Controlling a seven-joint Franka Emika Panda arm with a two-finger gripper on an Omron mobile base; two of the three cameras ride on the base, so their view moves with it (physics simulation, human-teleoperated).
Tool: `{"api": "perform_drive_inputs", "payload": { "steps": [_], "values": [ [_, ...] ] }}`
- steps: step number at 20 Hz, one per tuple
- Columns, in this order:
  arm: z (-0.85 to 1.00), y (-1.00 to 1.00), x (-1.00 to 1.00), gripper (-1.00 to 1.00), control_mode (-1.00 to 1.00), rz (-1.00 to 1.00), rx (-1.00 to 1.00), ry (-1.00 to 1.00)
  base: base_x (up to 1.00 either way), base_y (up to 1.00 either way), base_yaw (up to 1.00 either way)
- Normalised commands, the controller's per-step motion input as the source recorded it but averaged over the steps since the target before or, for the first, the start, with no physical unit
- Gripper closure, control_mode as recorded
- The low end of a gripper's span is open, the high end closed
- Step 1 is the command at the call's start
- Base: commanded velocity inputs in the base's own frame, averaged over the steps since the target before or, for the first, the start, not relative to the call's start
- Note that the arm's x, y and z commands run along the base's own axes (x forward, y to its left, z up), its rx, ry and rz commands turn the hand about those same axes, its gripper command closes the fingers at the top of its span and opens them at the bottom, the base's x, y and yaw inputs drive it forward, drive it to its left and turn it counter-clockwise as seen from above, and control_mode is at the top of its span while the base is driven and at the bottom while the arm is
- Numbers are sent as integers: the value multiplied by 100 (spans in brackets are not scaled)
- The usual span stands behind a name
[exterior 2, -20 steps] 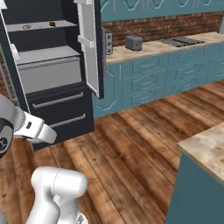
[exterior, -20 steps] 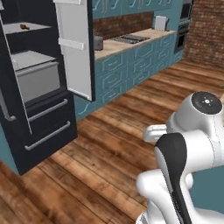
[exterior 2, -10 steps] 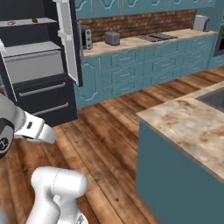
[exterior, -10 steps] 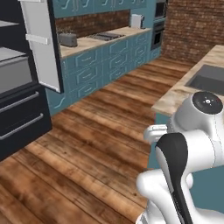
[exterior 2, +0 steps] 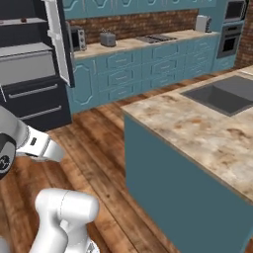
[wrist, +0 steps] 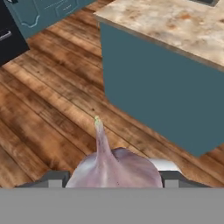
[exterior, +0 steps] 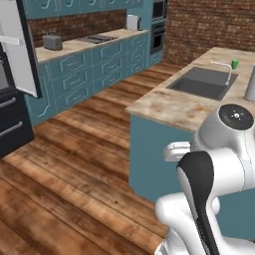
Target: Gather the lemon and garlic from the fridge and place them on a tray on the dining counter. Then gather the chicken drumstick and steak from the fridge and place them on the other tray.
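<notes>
The hand view shows the claw (wrist: 114, 178) clenched on the pale pinkish garlic bulb (wrist: 114, 168), above the wooden plank floor (wrist: 52, 105). The base views add the beige marbled stone table (exterior 2: 207, 131) with its grey sink (exterior: 201, 82), and the charcoal-black fridge (exterior 2: 29, 74) standing open.

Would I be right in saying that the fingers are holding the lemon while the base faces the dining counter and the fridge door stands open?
Not quite: it is the garlic, an off-white, pinkish bulb with a pointed stem, that sits between the fingers in the hand view, not a lemon. The dining counter ahead and the fridge with its open door are as you say.
</notes>
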Motion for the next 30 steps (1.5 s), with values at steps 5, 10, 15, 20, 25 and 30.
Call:
{"api": "perform_drive_inputs", "payload": {
  "steps": [5, 10, 15, 20, 25, 30],
  "values": [
    [0, 0, 0, 100, 100, 0, 0, 0, -91, -100, -6],
    [0, 0, 0, 100, 100, 0, 0, 0, -40, -100, -2],
    [0, 0, 0, 100, 100, 0, 0, 0, -8, -100, 0],
    [0, 0, 0, 100, 100, 0, 0, 0, 0, -100, 0],
    [0, 0, 0, 100, 100, 0, 0, 0, 2, -100, 0],
    [0, 0, 0, 100, 100, 0, 0, 0, 14, -100, 0]
  ]
}}
